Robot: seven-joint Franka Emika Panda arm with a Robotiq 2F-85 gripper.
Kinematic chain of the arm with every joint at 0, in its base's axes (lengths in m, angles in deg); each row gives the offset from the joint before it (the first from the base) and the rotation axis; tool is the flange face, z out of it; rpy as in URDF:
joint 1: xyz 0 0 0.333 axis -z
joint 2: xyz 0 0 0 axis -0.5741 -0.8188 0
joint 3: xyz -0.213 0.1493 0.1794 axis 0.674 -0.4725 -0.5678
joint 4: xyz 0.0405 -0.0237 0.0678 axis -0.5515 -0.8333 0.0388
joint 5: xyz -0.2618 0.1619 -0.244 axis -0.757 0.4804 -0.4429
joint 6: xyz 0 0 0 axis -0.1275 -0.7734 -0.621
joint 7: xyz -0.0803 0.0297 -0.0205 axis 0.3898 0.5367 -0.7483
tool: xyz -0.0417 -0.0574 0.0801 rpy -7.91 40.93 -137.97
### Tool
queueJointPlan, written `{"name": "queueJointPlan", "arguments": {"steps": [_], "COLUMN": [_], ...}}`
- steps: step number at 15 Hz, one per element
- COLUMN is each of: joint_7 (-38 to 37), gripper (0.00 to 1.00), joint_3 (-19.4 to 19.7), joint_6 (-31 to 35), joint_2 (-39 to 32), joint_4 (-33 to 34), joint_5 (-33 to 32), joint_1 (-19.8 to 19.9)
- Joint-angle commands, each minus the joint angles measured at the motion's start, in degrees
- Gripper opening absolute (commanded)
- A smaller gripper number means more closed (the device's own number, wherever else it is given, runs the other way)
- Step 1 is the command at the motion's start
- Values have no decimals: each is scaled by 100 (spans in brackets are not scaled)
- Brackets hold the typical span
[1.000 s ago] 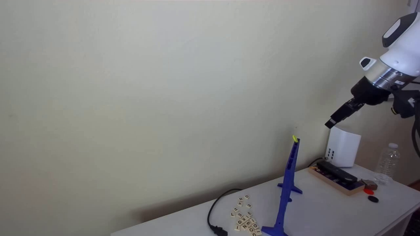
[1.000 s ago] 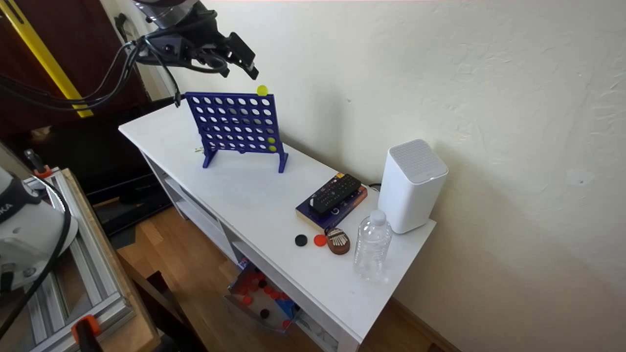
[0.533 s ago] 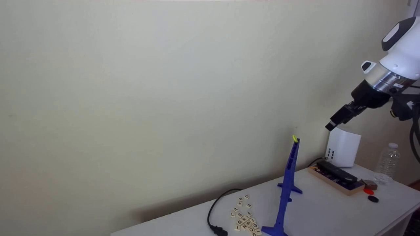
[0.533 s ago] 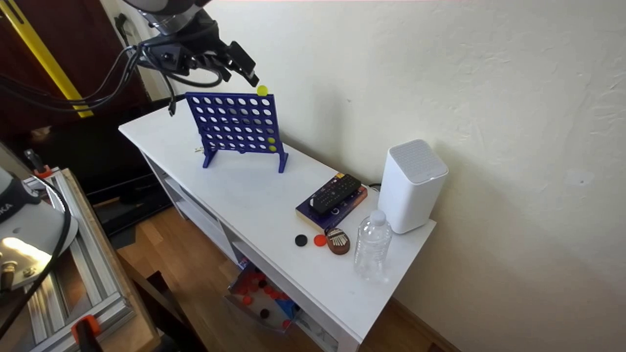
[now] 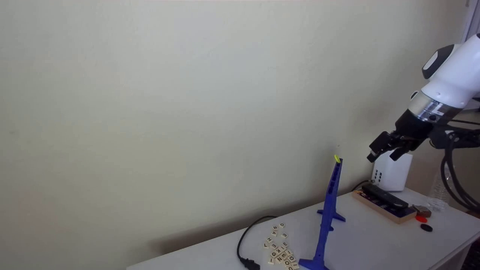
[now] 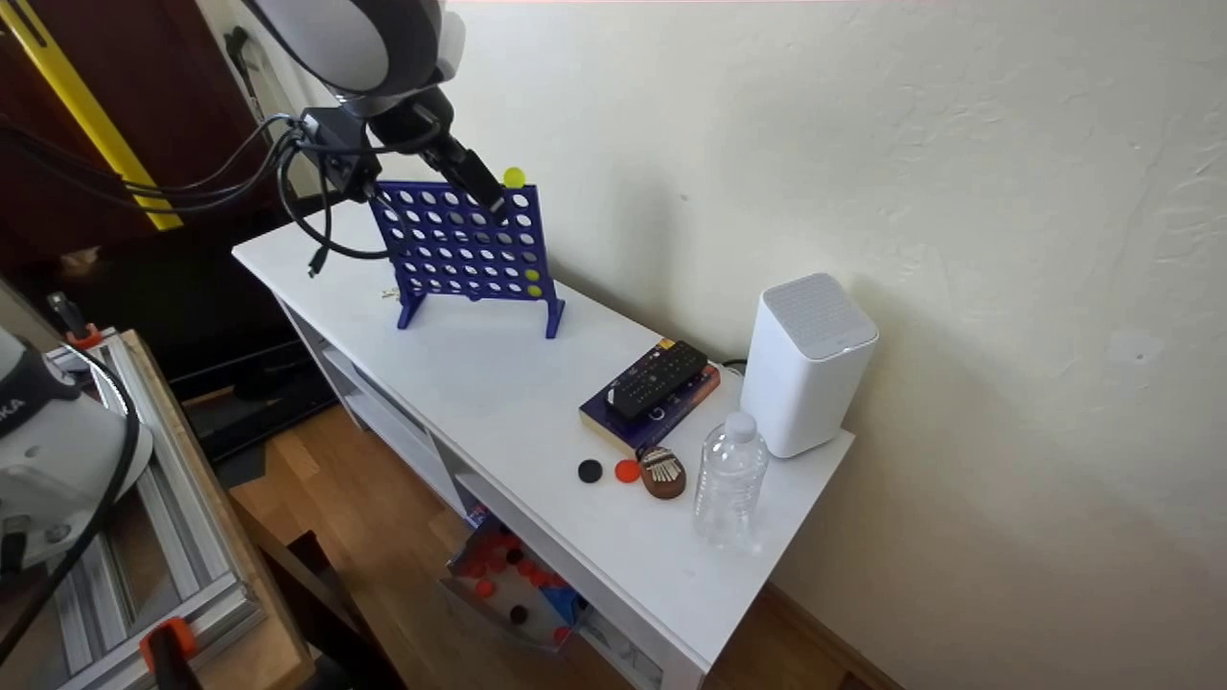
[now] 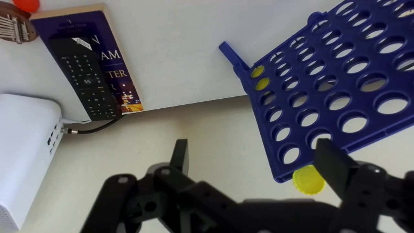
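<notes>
While the gripper (image 7: 251,145), jaws apart, hangs near the yellow disc (image 7: 309,181), the book (image 7: 114,64) shows "AM" and "TER"

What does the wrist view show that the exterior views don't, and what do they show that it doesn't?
Only the wrist view: the lettering "TER", readable on the book.
Only the exterior views: the robot's white arm, the clear plastic bottle and a black disc.
Shared: the gripper, the blue Connect Four frame with a yellow disc at its top edge, the remote control lying on the book, the kalimba, a red disc and the white router.
</notes>
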Motion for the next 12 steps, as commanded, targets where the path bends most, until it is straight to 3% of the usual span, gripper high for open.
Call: {"name": "queueJointPlan", "arguments": {"steps": [1, 5, 12], "joint_7": [-560, -811, -1418], "gripper": [100, 100, 100], "joint_3": [405, 891, 2268], "joint_6": [373, 638, 1167], "joint_2": [34, -85, -684], "joint_4": [250, 558, 1353], "joint_5": [1, 1, 2], "joint_1": [-509, -1067, -2480]}}
